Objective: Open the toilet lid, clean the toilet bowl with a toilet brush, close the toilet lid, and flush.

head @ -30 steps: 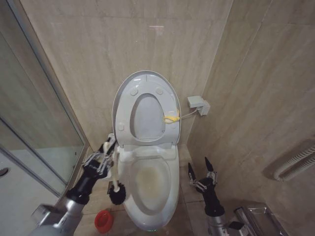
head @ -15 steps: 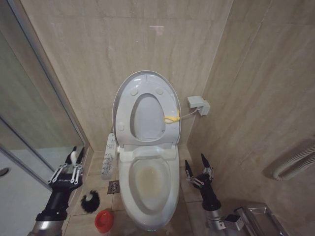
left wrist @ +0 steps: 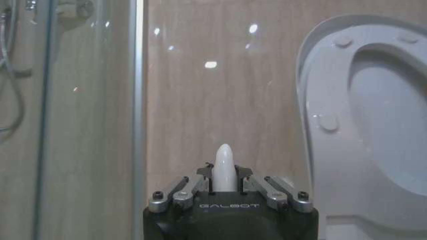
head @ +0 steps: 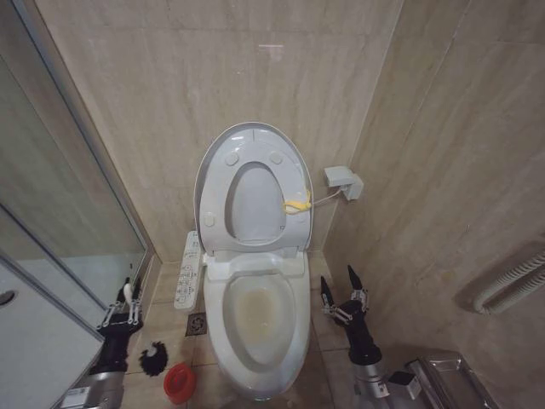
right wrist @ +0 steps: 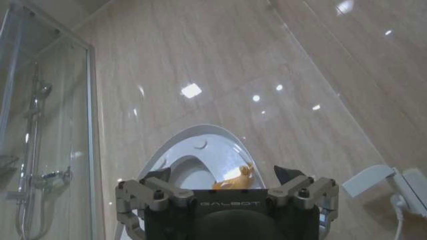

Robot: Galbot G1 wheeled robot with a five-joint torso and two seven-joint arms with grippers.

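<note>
Left claw (head: 126,300) low at the left, beside the glass shower wall (head: 60,230), pointing up, clamped on the thin pale handle of the toilet brush (head: 153,358). Handle tip pokes up between the fingers (left wrist: 223,167); the dark bristle head hangs below, just above the floor tiles (head: 162,336). Brush long axis roughly vertical, head down.

Small round red holder cup (head: 178,381) sits on the floor just beside the head.

Right claw (head: 339,294) is raised upright right of the white ceramic toilet bowl (head: 260,328), spread wide, holding nothing, near the corner wall.

Glossy white oval toilet lid (head: 253,187) stands up against the back wall; bowl's long axis runs toward the robot. Narrow floor strip either side.
</note>
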